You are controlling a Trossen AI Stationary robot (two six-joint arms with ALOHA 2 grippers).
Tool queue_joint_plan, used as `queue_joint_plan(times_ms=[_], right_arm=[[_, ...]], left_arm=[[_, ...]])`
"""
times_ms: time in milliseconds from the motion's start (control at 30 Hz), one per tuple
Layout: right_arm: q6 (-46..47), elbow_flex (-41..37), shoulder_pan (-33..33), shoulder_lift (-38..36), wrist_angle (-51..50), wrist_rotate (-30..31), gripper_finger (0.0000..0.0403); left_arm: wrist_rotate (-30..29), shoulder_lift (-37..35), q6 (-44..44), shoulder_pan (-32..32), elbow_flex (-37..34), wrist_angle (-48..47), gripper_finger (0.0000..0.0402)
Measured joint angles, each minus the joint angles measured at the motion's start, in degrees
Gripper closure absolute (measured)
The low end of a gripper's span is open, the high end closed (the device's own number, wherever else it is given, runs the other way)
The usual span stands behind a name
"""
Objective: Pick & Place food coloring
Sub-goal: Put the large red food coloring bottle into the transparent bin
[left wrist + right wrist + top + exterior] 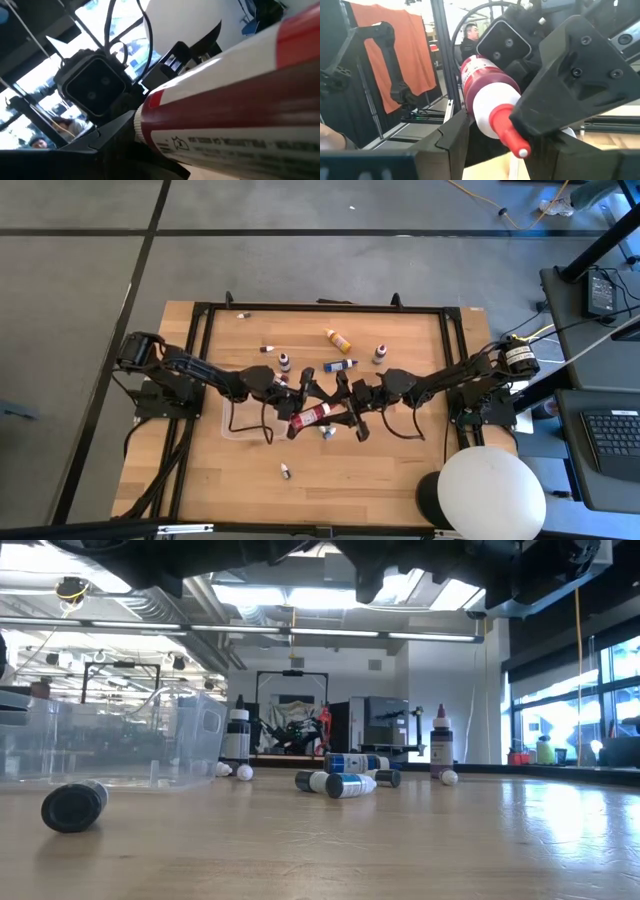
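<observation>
A larger red food coloring bottle with a white label and red nozzle cap hangs level above the table's middle, between my two grippers. My left gripper is shut on one end, my right gripper on the other. The right wrist view shows the bottle with its nozzle toward the camera. In the left wrist view the bottle's body fills the right of the picture. Several small bottles lie or stand on the table, among them an orange-yellow one and a blue one. My left gripper holds the red bottle by its base end, coming level from the table's left. The bottle is lifted clear and lies roughly level. The bottle itself hides the place of contact in the left wrist view. My right gripper has the bottle's cap end, at the white shoulder behind the red nozzle, between its two fingers. It comes level from the table's right, roughly along the bottle. The nozzle points back between the fingers.
A clear plastic tray sits under and beside the left gripper, also seen in the low view. Small bottles are scattered toward the far edge, with one near the front and a dark-capped one lying close. A white round object stands at the near right corner.
</observation>
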Motion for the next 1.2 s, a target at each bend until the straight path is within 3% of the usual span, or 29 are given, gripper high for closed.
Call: queue_joint_plan(times_ms=[567, 1200], right_arm=[[-0.02, 0.0, 0.05, 0.0, -3.26, 1.34, 0.0243], [-2.93, 0.0, 0.05, 0.0, -5.79, -1.53, 0.0243]], left_arm=[[-0.89, -0.28, -3.96, 0.03, -0.09, -3.61, 0.0125], [-0.86, -0.19, -6.27, -0.41, -0.11, -4.84, 0.0125]])
